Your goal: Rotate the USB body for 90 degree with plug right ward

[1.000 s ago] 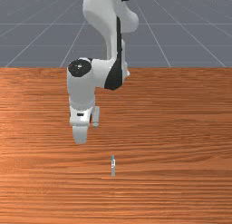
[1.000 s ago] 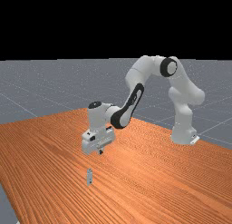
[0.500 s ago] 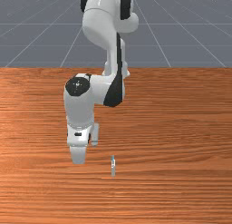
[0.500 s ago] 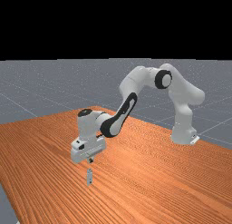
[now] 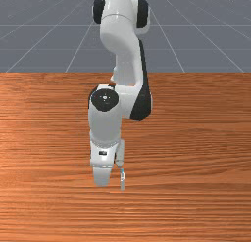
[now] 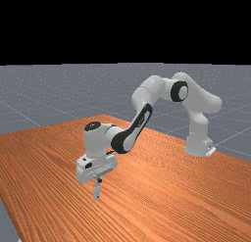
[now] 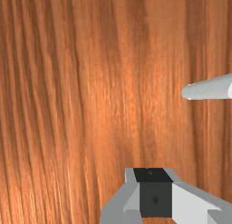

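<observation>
The USB point(image 6: 97, 191) is standing up tall on the wood table point(image 5: 196, 138). The robot's gripper point(image 6: 99, 180) is hanging close by its top, and I'm not seeing well enough to tell if they're touching. I can't tell if the fingers are squeezing shut or staying apart. In the front view, blue is showing at the USB's top.
</observation>
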### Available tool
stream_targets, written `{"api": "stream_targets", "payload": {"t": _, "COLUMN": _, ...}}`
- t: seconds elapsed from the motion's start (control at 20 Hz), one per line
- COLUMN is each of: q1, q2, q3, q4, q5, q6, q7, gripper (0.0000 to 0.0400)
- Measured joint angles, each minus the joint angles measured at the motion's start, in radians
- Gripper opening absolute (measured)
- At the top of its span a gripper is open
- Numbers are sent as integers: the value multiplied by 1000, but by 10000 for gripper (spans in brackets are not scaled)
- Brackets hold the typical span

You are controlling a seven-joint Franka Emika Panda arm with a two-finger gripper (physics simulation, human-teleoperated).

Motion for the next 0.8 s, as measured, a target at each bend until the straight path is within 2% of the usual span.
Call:
{"api": "stream_targets", "payload": {"t": 0.45, "q1": 90, "q2": -5, "q3": 14, "q4": -6, "q5": 2, "q6": -3, "q7": 107, "gripper": 0}}
{"api": "stream_targets", "payload": {"t": 0.8, "q1": 109, "q2": -2, "q3": 16, "q4": -2, "q5": -9, "q6": -5, "q7": 105, "gripper": 0}}
